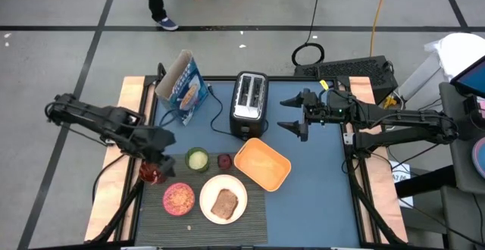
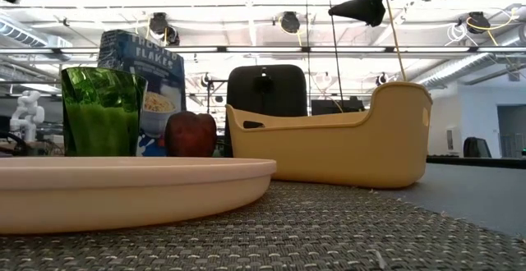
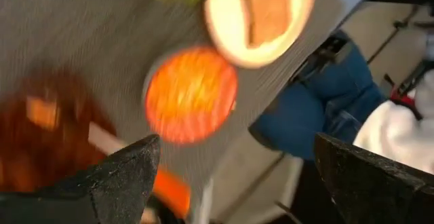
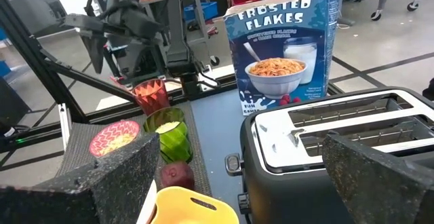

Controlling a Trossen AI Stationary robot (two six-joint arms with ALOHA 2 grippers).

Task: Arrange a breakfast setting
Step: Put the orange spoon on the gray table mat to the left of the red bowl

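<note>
At the mat's (image 1: 198,218) left edge, the left gripper (image 1: 157,161) hangs over the red glass (image 1: 151,174), fingers (image 3: 115,183) spread wide, nothing clamped (glass directly under them, upright). Left arm is far nearer. Right gripper (image 1: 297,116) waits open past the toaster (image 1: 249,102). One each: glass, bowl (image 1: 179,199), green cup (image 1: 197,159), plate (image 1: 223,198) with toast (image 1: 224,204). Spoon unseen.

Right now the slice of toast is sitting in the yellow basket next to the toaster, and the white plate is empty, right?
Not quite. The toast slice lies on the round white plate, as the high view shows. The yellow basket does sit next to the toaster, but nothing shows in it.
</note>
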